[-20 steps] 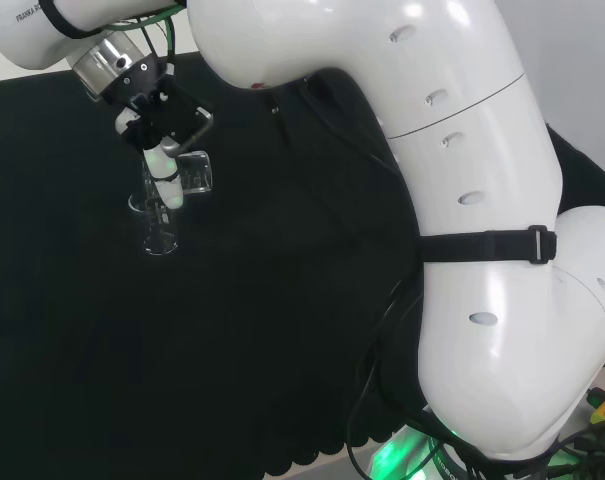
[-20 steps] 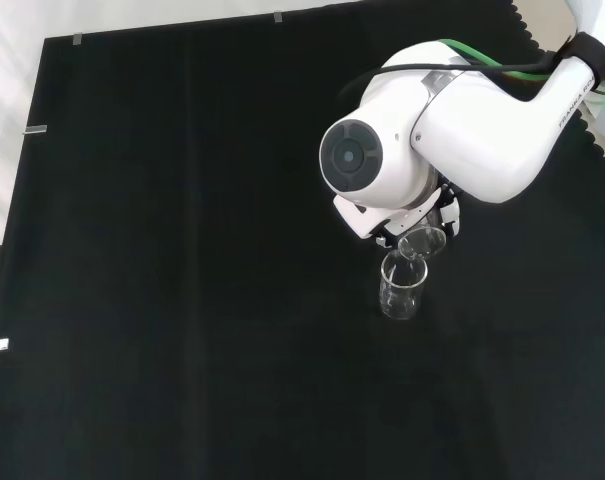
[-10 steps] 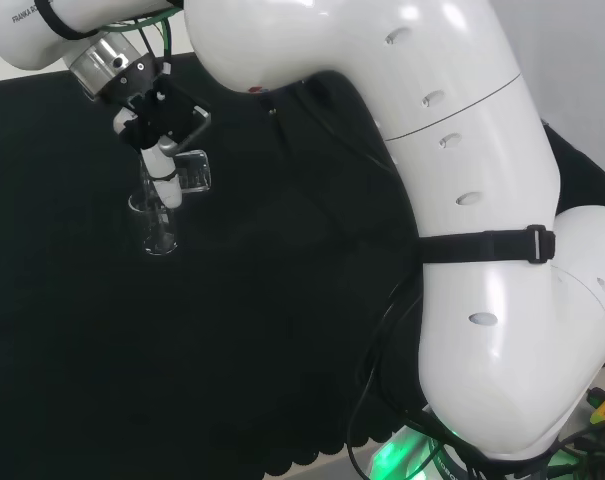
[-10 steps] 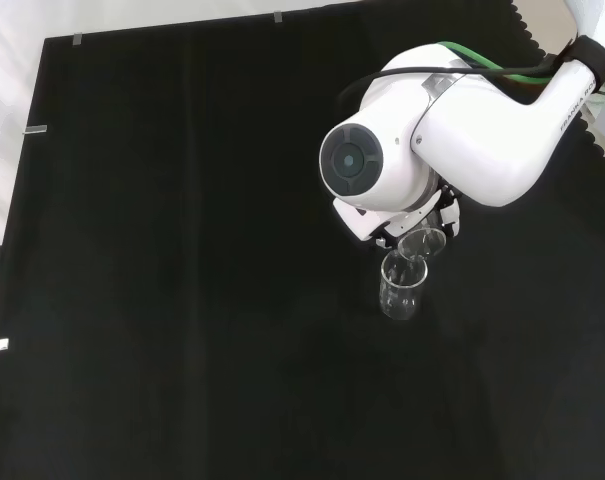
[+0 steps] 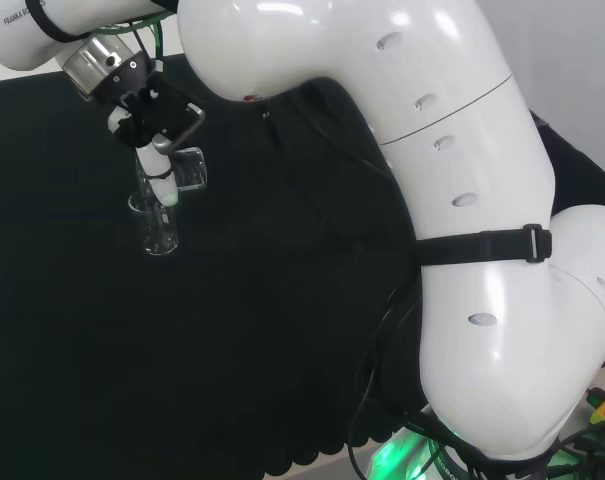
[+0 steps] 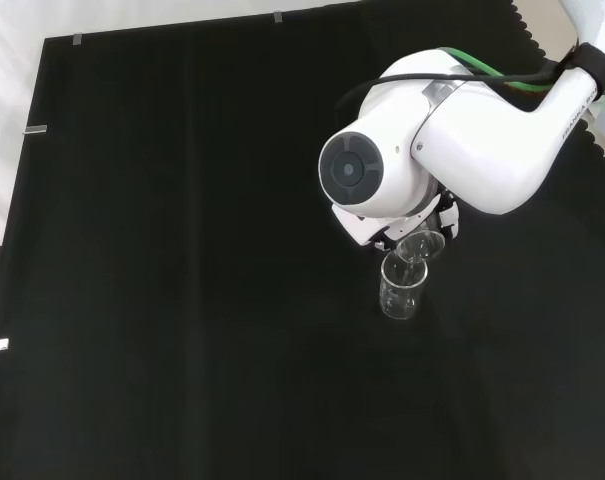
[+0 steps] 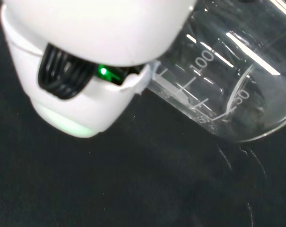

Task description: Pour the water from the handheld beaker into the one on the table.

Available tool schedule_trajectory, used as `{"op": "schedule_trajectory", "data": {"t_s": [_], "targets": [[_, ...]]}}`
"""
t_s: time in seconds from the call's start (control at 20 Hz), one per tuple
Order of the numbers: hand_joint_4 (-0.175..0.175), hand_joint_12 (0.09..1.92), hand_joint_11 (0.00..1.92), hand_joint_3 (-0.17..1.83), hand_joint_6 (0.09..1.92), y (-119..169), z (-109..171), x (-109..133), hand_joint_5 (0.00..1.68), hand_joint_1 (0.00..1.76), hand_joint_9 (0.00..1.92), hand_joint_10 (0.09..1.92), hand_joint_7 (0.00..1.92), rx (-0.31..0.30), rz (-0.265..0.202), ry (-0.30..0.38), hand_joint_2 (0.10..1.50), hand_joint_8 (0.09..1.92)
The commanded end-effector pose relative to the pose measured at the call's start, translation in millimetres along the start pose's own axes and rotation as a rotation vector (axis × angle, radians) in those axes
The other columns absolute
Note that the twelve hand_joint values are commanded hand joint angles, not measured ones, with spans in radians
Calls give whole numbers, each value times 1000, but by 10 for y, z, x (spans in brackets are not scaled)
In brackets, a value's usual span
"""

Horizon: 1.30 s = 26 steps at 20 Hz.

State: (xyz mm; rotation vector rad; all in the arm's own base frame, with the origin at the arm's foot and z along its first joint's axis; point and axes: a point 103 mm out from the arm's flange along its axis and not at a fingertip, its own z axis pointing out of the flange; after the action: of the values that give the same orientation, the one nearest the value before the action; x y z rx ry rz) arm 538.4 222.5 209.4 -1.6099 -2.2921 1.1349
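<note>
A clear beaker [image 5: 188, 168] hangs tilted in my hand [image 5: 158, 135], whose fingers are curled round it. Its mouth leans over a second clear beaker [image 5: 156, 222] that stands upright on the black cloth just below. From the front, the held beaker [image 6: 422, 245] sits right behind the rim of the standing beaker [image 6: 401, 287], and the arm's big white link covers most of the hand. Close up, the held beaker [image 7: 228, 90] lies steeply tipped beside a white fingertip [image 7: 81, 101]. I cannot make out any water in either beaker.
The black cloth [image 6: 182, 250] spreads wide to the left and below the beakers in the front view. The arm's large white links [image 5: 452, 220] stand at the right of the head view. The cloth's scalloped edge [image 5: 312, 455] runs along the near side.
The hand has stayed almost still, the held beaker still tipped over the standing one. The standing beaker has not moved.
</note>
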Motion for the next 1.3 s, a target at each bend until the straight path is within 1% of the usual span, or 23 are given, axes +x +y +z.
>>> {"op": "schedule_trajectory", "data": {"t_s": [0.05,0.45,0.65,1.3], "targets": [[-175,705,1276,690,327,3,-19,25,1438,1440,1447,371,1637,-2,-14,-12,556,87],[-175,704,1277,690,329,-17,24,-49,1437,1440,1446,374,1637,12,-7,-17,555,87],[-175,704,1277,690,331,-17,-27,26,1437,1440,1445,376,1637,25,2,-34,556,87],[-175,703,1279,691,334,-16,-16,5,1435,1440,1445,375,1637,33,2,-46,555,87]]}}
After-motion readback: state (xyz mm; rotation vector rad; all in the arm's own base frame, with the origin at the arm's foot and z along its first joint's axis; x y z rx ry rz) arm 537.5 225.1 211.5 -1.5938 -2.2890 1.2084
